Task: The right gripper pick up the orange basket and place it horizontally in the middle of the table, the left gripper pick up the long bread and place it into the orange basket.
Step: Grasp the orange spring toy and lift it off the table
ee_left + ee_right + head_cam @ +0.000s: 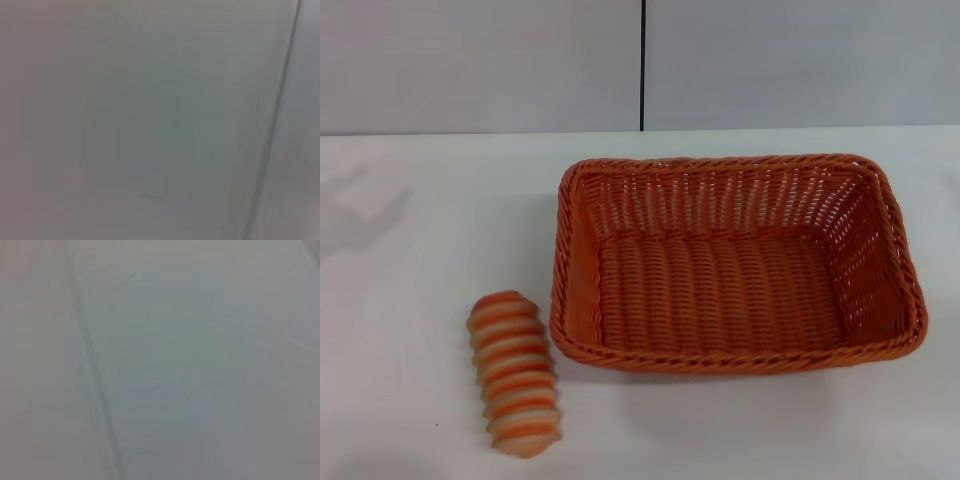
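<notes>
Item: rectangular orange woven wicker basket (738, 262), empty, mid white table (400, 250). Item: ridged orange-and-cream striped long bread (514, 373), just beside its left corner. Neither hand visible; both empty.

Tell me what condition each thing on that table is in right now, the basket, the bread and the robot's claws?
orange basket: upright on the table, long side across, empty.
long bread: lying flat on the table to the basket's left, outside it, apart from its rim, untouched.
left gripper: not in view.
right gripper: not in view.
</notes>
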{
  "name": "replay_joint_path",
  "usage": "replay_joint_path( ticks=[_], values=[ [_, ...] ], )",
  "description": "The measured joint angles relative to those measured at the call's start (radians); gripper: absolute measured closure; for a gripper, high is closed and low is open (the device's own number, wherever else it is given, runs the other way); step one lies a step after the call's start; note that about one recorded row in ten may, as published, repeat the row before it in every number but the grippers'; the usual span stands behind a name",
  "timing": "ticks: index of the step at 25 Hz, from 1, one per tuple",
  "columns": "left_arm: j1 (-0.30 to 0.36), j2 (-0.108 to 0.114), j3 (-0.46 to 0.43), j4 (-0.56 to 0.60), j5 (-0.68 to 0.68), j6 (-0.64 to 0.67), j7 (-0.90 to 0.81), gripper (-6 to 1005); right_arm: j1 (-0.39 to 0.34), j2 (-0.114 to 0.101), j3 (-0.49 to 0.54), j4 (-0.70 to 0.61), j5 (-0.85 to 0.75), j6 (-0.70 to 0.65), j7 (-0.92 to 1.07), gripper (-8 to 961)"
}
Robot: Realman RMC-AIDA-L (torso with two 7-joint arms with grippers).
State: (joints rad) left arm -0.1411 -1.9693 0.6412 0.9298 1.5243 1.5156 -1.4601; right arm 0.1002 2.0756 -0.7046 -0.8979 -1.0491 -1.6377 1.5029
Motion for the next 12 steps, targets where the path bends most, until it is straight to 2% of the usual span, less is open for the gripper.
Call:
replay_joint_path(
  ticks=[1,2,4,5,6,7,11,12],
  values=[
    [-0.023,0.017,0.000,0.056,0.116,0.017,-0.085,339,0.001,-0.004,0.064,0.078,-0.001,-0.041,-0.022,149],
    [-0.023,0.017,0.000,0.056,0.116,0.017,-0.085,339,0.001,-0.004,0.064,0.078,-0.001,-0.041,-0.022,149],
    [-0.062,0.032,-0.001,0.123,0.285,0.061,-0.176,340,-0.011,-0.005,0.115,0.136,-0.004,-0.060,-0.046,149],
    [-0.062,0.032,-0.001,0.123,0.285,0.061,-0.176,341,-0.011,-0.005,0.115,0.136,-0.004,-0.060,-0.046,149],
    [-0.093,0.040,-0.001,0.152,0.391,0.108,-0.224,341,-0.020,-0.005,0.135,0.152,-0.014,-0.063,-0.050,149],
    [-0.093,0.040,-0.001,0.152,0.391,0.108,-0.224,342,-0.020,-0.005,0.135,0.152,-0.014,-0.063,-0.050,149],
    [-0.151,0.041,-0.003,0.192,0.586,0.209,-0.293,344,-0.030,-0.004,0.154,0.160,-0.032,-0.066,-0.050,149],
    [-0.151,0.041,-0.003,0.192,0.586,0.209,-0.293,344,-0.031,-0.003,0.155,0.162,-0.033,-0.066,-0.050,149]
  ],
)
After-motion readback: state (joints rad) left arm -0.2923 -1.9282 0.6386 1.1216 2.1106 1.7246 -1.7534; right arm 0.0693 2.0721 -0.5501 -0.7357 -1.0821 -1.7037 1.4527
